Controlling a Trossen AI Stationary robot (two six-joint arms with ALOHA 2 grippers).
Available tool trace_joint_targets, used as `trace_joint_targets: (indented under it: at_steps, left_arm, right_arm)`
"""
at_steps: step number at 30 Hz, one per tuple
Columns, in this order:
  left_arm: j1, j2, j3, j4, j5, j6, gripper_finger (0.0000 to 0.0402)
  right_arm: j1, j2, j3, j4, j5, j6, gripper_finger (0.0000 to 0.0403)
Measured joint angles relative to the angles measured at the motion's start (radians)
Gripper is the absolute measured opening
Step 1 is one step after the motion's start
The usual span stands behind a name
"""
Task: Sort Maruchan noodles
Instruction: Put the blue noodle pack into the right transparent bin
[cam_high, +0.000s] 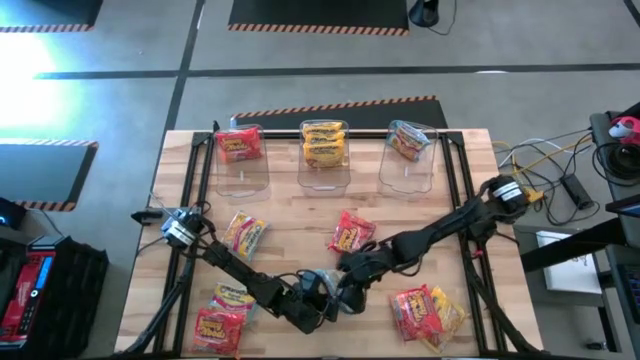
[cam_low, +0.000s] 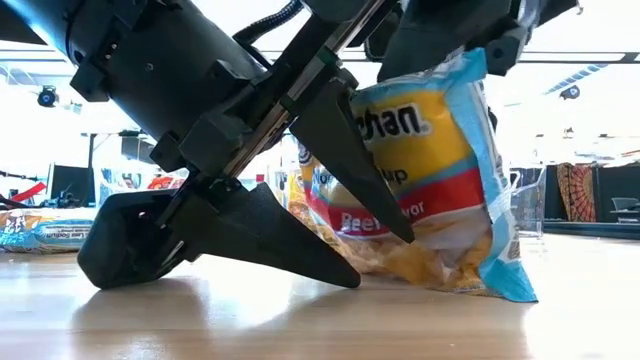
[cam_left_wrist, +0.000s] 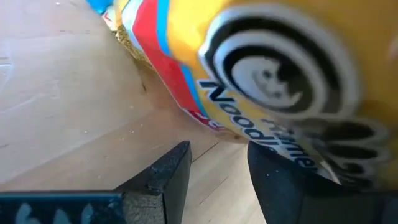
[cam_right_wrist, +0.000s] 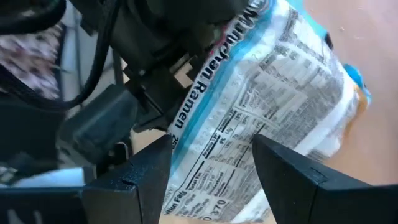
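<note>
Mostly hidden overhead by both arms, a yellow packet (cam_low: 440, 190) stands on edge at the bench's (cam_high: 300, 215) near middle; the right claw (cam_right_wrist: 211, 180) grips it, left claw's (cam_left_wrist: 217, 177) hold unclear. Three bins (cam_high: 325, 165) hold packets.

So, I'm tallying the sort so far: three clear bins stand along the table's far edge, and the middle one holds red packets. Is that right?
No. The high view shows the middle bin holding yellow-orange packets; the red packet lies in the left bin. Three clear bins do stand along the far edge.
</note>
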Motion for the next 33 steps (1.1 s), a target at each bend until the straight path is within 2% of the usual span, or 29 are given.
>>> trace_joint_targets:
  at_steps: [7,24,33]
  left_arm:
    - [0.001,0.000,-0.001,0.000,-0.008,0.000,0.0146]
    - [0.010,0.003,0.001,0.028,-0.037,0.009,0.0145]
    - [0.033,0.005,0.002,0.101,-0.067,0.076,0.0108]
  right_arm:
    - [0.000,0.003,0.123,-0.275,0.054,-0.102,0.0212]
    - [0.016,-0.020,0.143,-0.312,0.061,-0.032,0.0212]
    - [0.022,-0.020,0.159,-0.362,0.062,-0.040,0.0212]
